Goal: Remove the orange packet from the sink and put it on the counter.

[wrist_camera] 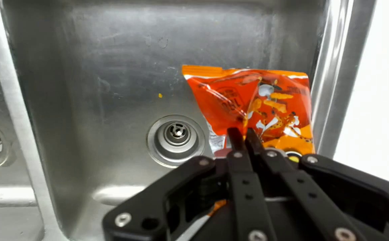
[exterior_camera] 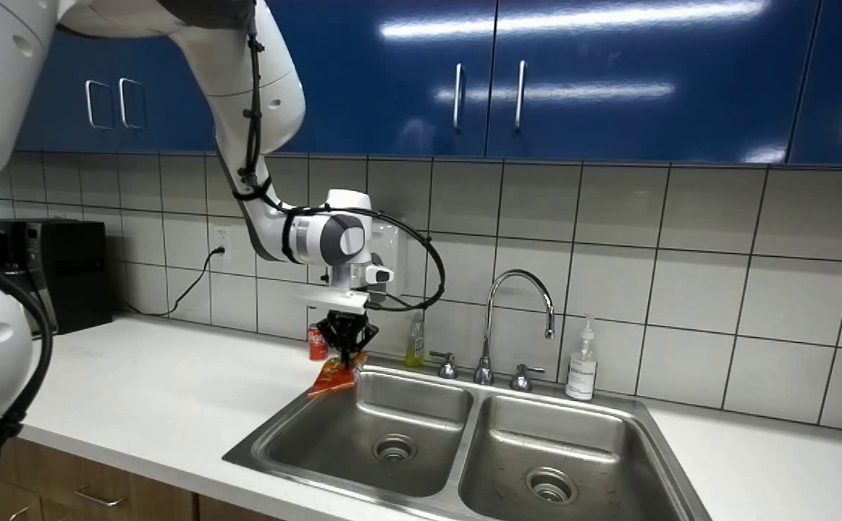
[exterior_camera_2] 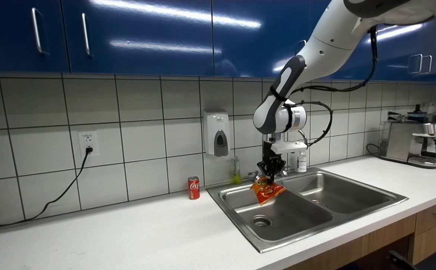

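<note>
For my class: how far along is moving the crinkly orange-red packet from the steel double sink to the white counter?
Done: the crinkly orange-red packet looks picked up, hanging above the stainless steel double sink. In hand: the black two-fingered gripper pinches it in the wrist view. Left: it is not yet over the smooth white counter, and likely needs carrying across, lowering and releasing.

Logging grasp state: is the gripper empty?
No, the wrist view shows the gripper closed on a fold of the orange packet.
</note>
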`<action>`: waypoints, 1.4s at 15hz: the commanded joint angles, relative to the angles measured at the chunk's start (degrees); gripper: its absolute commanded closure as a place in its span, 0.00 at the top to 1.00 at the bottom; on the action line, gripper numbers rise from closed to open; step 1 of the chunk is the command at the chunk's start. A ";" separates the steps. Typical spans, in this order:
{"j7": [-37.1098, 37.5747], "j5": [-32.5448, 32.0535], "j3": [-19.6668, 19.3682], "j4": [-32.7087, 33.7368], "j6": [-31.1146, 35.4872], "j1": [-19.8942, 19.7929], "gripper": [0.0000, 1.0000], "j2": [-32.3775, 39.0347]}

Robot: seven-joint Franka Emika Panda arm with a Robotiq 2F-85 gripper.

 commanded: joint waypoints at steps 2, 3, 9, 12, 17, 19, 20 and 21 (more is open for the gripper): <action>-3.71 -1.28 3.01 -8.36 -0.18 1.54 0.01 -7.26; -4.28 -1.24 3.61 -9.71 -0.19 2.06 0.01 -8.39; -5.97 -0.77 7.03 -18.12 0.38 5.95 0.01 -15.80; -5.02 -0.55 8.55 -21.32 0.99 8.26 0.01 -17.72; -2.19 -1.85 10.09 -22.73 2.32 11.46 0.01 -16.71; -0.55 -2.90 10.39 -22.28 3.04 12.38 0.01 -15.63; 0.34 -3.50 10.51 -21.82 3.24 12.81 0.01 -14.99; 1.40 -4.28 10.61 -21.45 3.50 13.17 0.01 -14.43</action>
